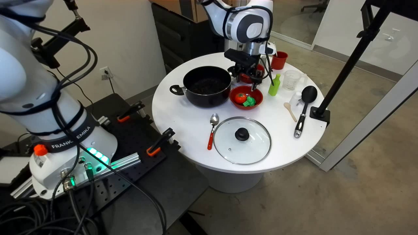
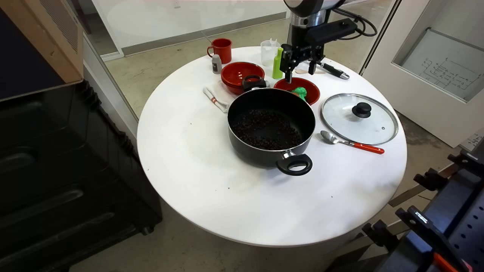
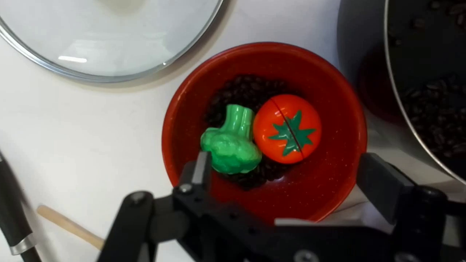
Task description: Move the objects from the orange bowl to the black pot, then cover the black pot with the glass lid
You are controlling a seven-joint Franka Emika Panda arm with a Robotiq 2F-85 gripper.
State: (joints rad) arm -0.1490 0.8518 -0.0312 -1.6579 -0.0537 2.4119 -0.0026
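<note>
In the wrist view, a green toy broccoli (image 3: 233, 145) and a red toy tomato (image 3: 287, 127) lie side by side on dark beans (image 3: 251, 89) inside the orange bowl (image 3: 327, 189). My gripper (image 3: 285, 158) is over this bowl with its fingers wide apart and nothing held. The left finger (image 3: 204, 169) overlaps the broccoli's lower edge; whether they touch I cannot tell. Right beside the bowl stands the black pot (image 2: 257, 156), uncovered, with dark beans scattered over its floor. The glass lid (image 1: 241, 150) lies flat on the table, black knob up.
A spoon with a red handle (image 1: 211, 138) lies by the lid. Stacked deeper red bowls (image 2: 242, 73), a green bottle (image 1: 274, 85), a clear measuring cup (image 1: 291, 80) and a red mug (image 2: 223, 50) stand around the gripper. A black ladle (image 1: 308, 94) and a wooden spoon (image 1: 290, 111) lie farther out.
</note>
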